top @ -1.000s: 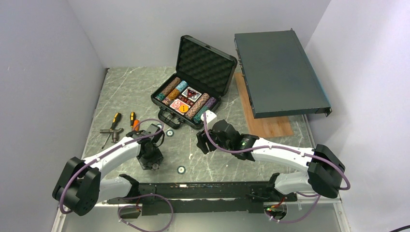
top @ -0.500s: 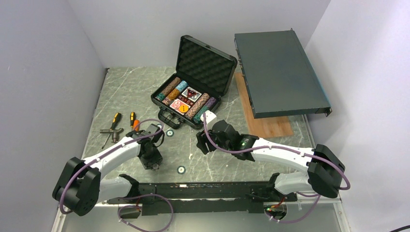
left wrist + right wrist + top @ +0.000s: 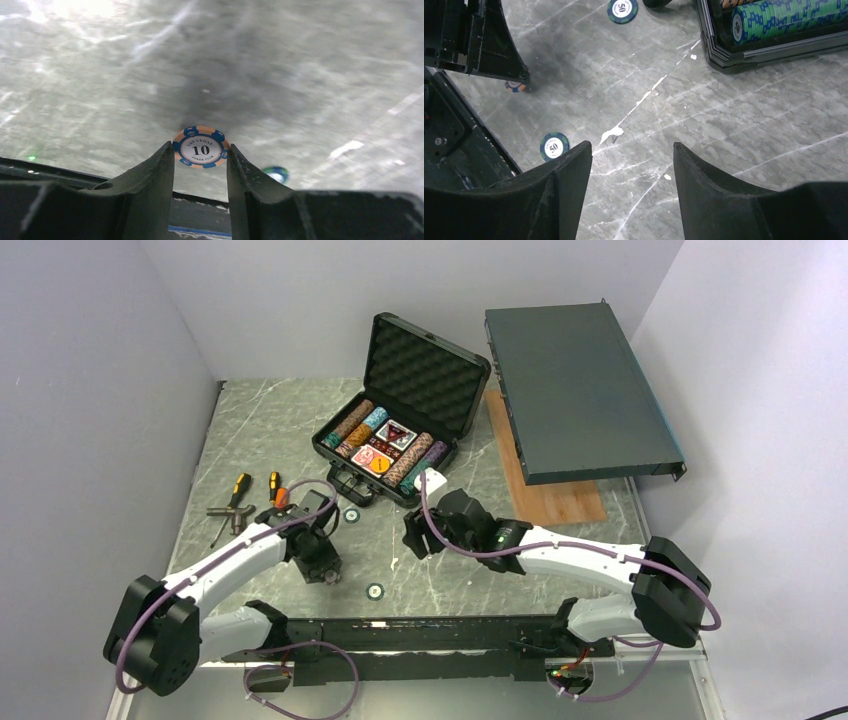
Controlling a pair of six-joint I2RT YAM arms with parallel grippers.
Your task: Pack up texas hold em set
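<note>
The left pincer (image 3: 200, 150) pinched a 10 chip (image 3: 201, 146) on edge, near-left of the open case (image 3: 425, 370); the right pincer (image 3: 631, 147), spread and empty, hung nearer that case.

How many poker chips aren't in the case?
3: the 10 chip in the left gripper, a 50 chip by the case handle, another farther from it. More may be hidden.

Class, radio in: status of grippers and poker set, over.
Left gripper shut on 10 chip. Right gripper open, empty. Case open; two 50 chips loose.
</note>
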